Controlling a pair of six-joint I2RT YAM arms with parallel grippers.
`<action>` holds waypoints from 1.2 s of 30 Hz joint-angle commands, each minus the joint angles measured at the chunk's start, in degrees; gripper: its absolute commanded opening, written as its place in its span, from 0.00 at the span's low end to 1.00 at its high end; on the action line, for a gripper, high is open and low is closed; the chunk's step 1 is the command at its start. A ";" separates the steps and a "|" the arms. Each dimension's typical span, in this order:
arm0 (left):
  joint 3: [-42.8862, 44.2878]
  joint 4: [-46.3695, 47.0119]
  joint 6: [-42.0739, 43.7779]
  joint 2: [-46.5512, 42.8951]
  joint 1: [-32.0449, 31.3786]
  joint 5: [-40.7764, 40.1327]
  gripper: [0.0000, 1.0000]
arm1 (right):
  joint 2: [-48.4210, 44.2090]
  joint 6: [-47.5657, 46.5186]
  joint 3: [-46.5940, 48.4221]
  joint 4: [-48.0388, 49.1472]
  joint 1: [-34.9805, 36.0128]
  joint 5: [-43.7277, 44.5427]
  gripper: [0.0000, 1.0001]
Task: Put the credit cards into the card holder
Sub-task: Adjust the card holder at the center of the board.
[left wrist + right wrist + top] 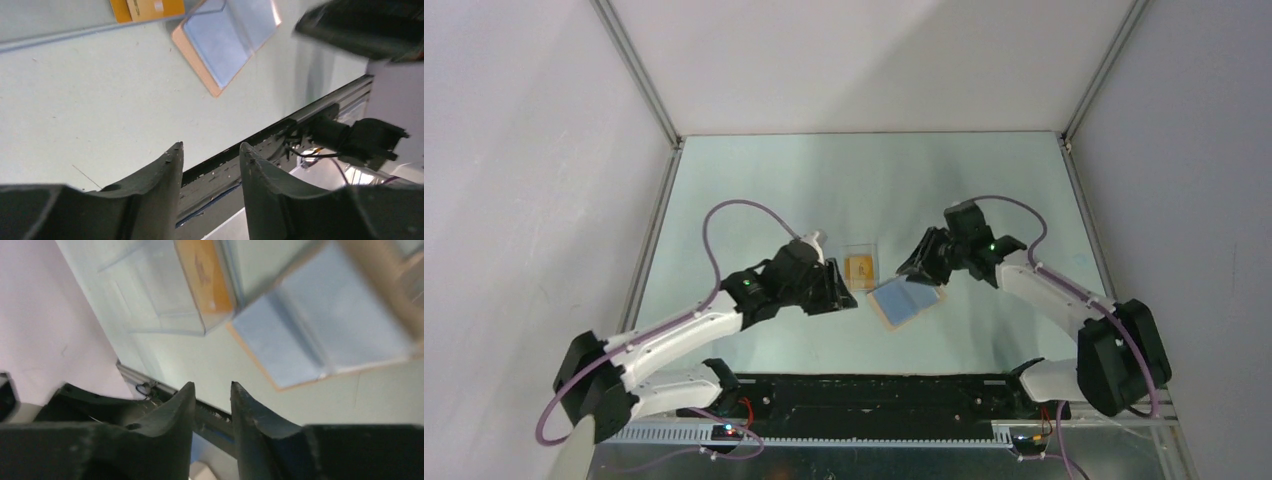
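Blue lining marked the card holder (904,301), open at mid-table against the clear box (861,246) holding the credit cards (859,268). Left gripper (211,150) and right gripper (212,387) hung empty, jaws apart. We feared a finger might shove the box or wallet. Bare table lay around, and the walls stood well off.

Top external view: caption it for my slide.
Both arms flank the open card holder, blue lining up, beside a clear box holding orange credit cards.
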 commanded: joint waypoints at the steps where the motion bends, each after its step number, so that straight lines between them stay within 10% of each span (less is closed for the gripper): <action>1: 0.61 4.77 -2.19 7.05 -4.17 0.69 0.45 | 6.11 -9.73 7.69 -4.71 -6.80 -1.34 0.26; 5: 3.52 6.38 -2.03 14.89 -8.23 0.43 0.31 | 17.98 -16.86 18.24 -10.87 -7.95 0.92 0.00; 14: 8.76 8.60 -1.83 26.81 -12.29 -0.72 0.17 | 35.46 -26.66 34.14 -21.09 -6.31 9.42 0.00; 36: 2.68 8.59 1.03 6.37 -5.84 -8.06 0.41 | 31.87 -28.55 24.68 -31.17 3.48 17.95 0.00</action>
